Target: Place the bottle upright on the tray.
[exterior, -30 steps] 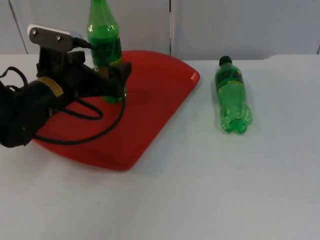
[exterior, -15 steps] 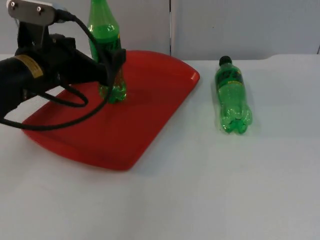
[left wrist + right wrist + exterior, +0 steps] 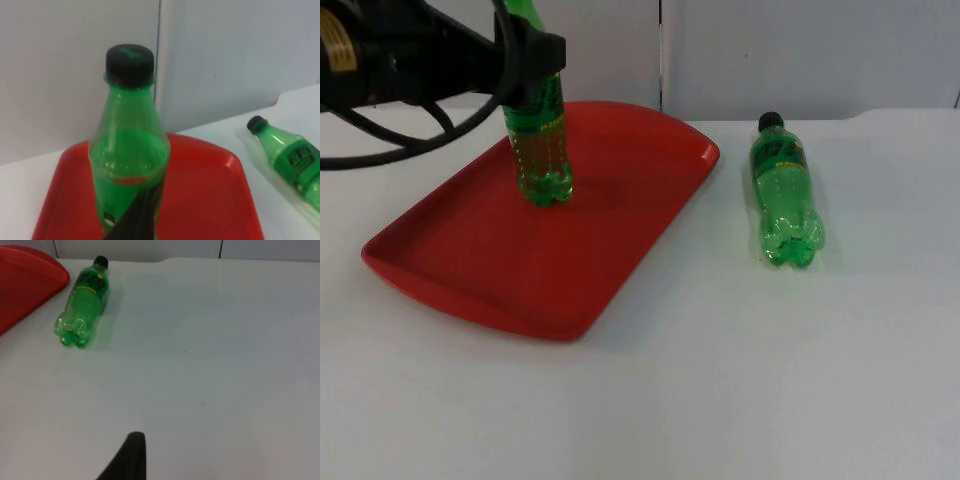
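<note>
Two green bottles are on my screens. One, the upright bottle (image 3: 540, 140), stands on its base in the red tray (image 3: 490, 270), toward the tray's far side near the grey partition wall (image 3: 800, 50). From my left wrist camera I see its black cap (image 3: 129, 64) on top, its clear green shoulder, and see-through green plastic in the lower body, with the tray's red floor spreading out behind and around it. It looks straight, not leaning.

My left gripper (image 3: 532, 55) sits at that bottle's upper body, level with the label, coming in from the left. A black finger (image 3: 542, 52) lies across the bottle's front in the top view, and a dark fingertip (image 3: 134, 220) overlaps the bottle's lower part in the wrist view. The fingers are open and do not hold the bottle.

A second bottle, the lying bottle (image 3: 784, 192), rests on its side on the white table (image 3: 770, 380), well to the right of the tray and apart from it. Its black cap points toward the wall and its lobed base toward me. It looks empty. The tray carries nothing but the upright bottle.

My right arm waits above bare table; one black fingertip (image 3: 127, 457) of the right gripper shows, and I cannot tell its grip state.
</note>
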Robot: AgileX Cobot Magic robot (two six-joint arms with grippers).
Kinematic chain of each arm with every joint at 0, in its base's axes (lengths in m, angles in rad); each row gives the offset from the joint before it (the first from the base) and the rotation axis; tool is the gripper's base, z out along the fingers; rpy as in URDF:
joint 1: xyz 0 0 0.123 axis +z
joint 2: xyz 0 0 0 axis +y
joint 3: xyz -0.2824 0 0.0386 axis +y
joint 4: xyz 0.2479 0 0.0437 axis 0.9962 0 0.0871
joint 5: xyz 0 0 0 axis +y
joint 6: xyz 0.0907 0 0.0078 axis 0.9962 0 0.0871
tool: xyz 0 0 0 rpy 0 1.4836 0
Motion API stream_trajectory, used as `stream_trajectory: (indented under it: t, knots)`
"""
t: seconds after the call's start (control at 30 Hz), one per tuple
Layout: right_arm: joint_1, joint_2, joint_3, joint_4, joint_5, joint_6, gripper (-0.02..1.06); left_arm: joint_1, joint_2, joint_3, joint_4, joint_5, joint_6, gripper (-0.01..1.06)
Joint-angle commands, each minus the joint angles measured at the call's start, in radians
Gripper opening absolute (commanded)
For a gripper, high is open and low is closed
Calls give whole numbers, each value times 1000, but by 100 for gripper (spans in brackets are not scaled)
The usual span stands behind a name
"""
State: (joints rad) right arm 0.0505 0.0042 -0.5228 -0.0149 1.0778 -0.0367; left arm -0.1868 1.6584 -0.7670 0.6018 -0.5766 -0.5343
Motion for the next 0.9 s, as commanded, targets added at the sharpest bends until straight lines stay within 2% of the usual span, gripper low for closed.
stream_trajectory:
  t: [0.0, 0.1, 0.13, 0.3, 0.33, 0.67, 0.87]
  knots:
    - [-5, -4, 5, -1, 0, -1, 105, -2, -37, 5, 56, 45, -66, 105]
    - [-5, -4, 5, -1, 0, -1, 105, -2, -103, 5, 134, 95, -193, 105]
    - [-5, -4, 5, -1, 0, -1, 105, -2, -103, 5, 134, 95, -193, 105]
    - [-5, -4, 5, -1, 0, -1, 105, -2, -195, 5, 336, 119, -472, 105]
    - [-5, -4, 5, -1, 0, -1, 105, -2, -195, 5, 336, 119, -472, 105]
    - [-5, -4, 5, -1, 0, -1, 105, -2, -329, 5, 684, 117, -841, 105]
    - [-5, -4, 5, -1, 0, -1, 105, -2, -391, 5, 841, 116, -950, 105]
